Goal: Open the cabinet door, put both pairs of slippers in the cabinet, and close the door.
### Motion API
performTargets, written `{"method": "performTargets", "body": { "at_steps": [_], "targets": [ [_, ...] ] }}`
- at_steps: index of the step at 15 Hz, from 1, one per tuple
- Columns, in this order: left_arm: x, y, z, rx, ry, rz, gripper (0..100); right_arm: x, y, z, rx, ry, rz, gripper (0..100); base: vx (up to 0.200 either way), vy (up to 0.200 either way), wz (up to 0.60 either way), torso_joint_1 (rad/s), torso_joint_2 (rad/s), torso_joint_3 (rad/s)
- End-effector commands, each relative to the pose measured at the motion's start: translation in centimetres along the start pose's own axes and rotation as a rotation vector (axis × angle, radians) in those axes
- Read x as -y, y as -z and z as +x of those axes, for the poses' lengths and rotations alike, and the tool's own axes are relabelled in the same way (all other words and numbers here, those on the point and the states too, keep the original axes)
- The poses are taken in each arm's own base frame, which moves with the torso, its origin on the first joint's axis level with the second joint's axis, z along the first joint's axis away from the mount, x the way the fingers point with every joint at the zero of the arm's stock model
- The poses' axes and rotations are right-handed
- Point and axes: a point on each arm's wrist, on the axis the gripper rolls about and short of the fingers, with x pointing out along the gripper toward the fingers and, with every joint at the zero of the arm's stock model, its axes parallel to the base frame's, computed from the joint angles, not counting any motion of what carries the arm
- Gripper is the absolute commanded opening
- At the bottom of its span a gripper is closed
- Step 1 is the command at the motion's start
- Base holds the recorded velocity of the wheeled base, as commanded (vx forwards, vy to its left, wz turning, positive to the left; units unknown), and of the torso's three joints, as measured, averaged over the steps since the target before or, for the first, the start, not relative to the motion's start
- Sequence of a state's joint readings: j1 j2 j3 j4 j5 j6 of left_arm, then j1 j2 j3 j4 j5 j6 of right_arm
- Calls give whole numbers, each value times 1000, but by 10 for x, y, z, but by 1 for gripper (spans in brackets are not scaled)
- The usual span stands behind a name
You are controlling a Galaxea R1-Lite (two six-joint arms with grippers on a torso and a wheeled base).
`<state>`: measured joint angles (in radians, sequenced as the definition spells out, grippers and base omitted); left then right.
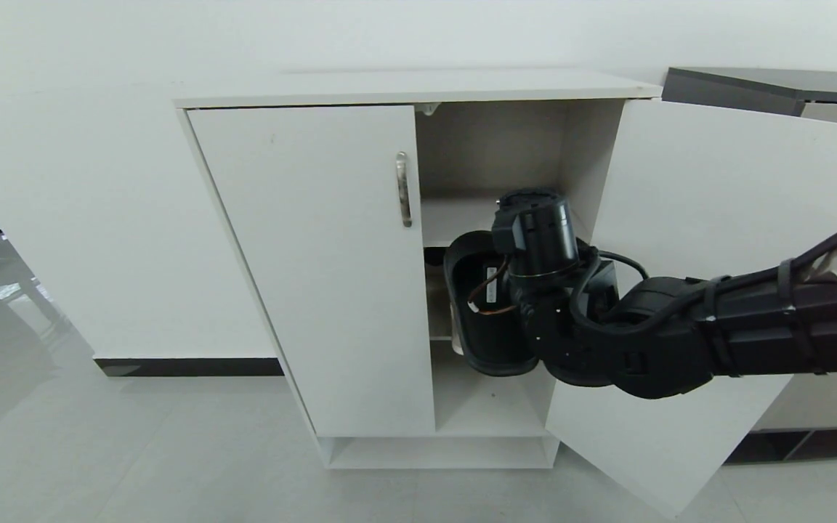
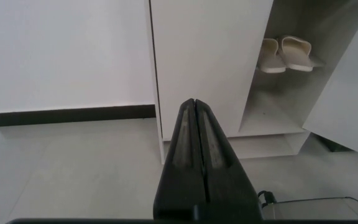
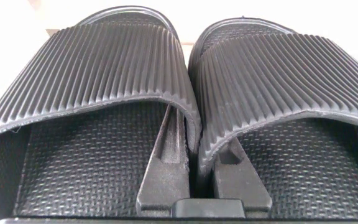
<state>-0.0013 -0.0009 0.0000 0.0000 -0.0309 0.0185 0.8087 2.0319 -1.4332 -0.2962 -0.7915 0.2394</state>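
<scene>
Between the fingers of my right gripper [image 3: 194, 143] the black slippers [image 3: 117, 74] are pinched by their touching inner walls, at the cabinet [image 1: 418, 87] opening. I judge this is the second pair's placing. Next I must ease forward, lower and release. White slippers [image 2: 284, 55] lie on the shelf below. Beside my arm stands the open door [image 1: 716, 189]. Well back, my left gripper [image 2: 195, 134] hangs pressed together.

The cabinet [image 1: 302, 254] is plain white, with a silver handle [image 1: 404, 190]. The black slippers [image 3: 104, 81] have ribbed straps and finely dimpled footbeds. The cream slippers [image 2: 288, 55] are plain. The floor [image 1: 135, 450] is glossy pale grey. At the cabinet's 8 o'clock, a black skirting [image 1: 186, 367] edges the white wall [image 1: 62, 181].
</scene>
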Motion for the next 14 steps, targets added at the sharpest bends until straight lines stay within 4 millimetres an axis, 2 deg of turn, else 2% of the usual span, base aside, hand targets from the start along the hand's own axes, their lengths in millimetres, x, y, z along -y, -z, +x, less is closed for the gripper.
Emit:
{"method": "performTargets", "body": {
  "at_steps": [1,3,14],
  "targets": [
    [0,0,0,-1,0,0,0,0,-7,-2,5,-3,21,0,0,0,0,0,0,0],
    [0,0,0,-1,2,0,0,0,-7,-2,3,-7,21,0,0,0,0,0,0,0],
    [0,0,0,-2,2,0,0,-8,-10,-5,10,-41,24,0,200,0,0,3,1,1]
  ]
}}
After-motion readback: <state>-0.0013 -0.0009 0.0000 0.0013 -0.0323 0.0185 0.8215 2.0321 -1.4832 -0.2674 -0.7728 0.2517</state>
